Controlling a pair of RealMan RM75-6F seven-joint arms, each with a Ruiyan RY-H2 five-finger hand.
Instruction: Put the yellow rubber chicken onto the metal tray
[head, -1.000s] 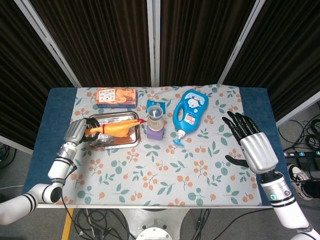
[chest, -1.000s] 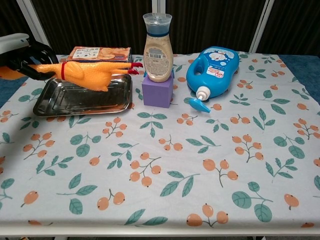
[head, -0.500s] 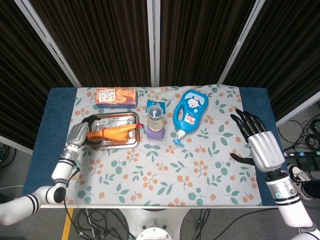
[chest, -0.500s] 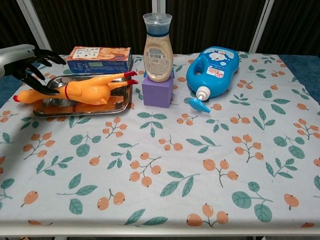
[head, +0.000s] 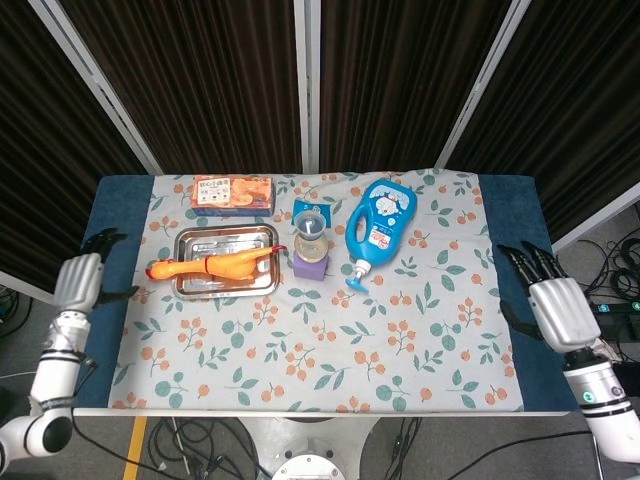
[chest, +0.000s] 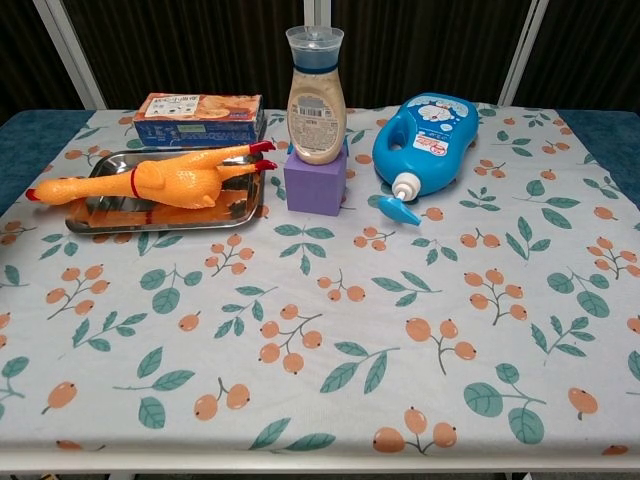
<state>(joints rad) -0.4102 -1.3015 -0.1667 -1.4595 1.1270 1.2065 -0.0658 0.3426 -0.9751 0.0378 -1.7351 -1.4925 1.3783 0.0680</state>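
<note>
The yellow rubber chicken (head: 222, 265) (chest: 160, 183) lies lengthwise on the metal tray (head: 226, 238) (chest: 170, 214). Its red feet point toward the purple block and its head sticks out over the tray's left rim. Nothing touches it. My left hand (head: 80, 281) is off to the left over the blue table edge, fingers spread and holding nothing. My right hand (head: 553, 306) is at the far right edge of the table, also spread and bare. Neither hand shows in the chest view.
An orange snack box (head: 232, 192) lies behind the tray. A purple block (head: 309, 266) carrying a beige bottle (chest: 316, 96) stands just right of the tray. A blue detergent bottle (head: 378, 227) lies further right. The floral cloth (head: 330, 340) covers the table.
My left hand let go of the chicken and drew back to the left, off the tray. The chicken now rests on the tray. My right hand moved back toward the right edge.
</note>
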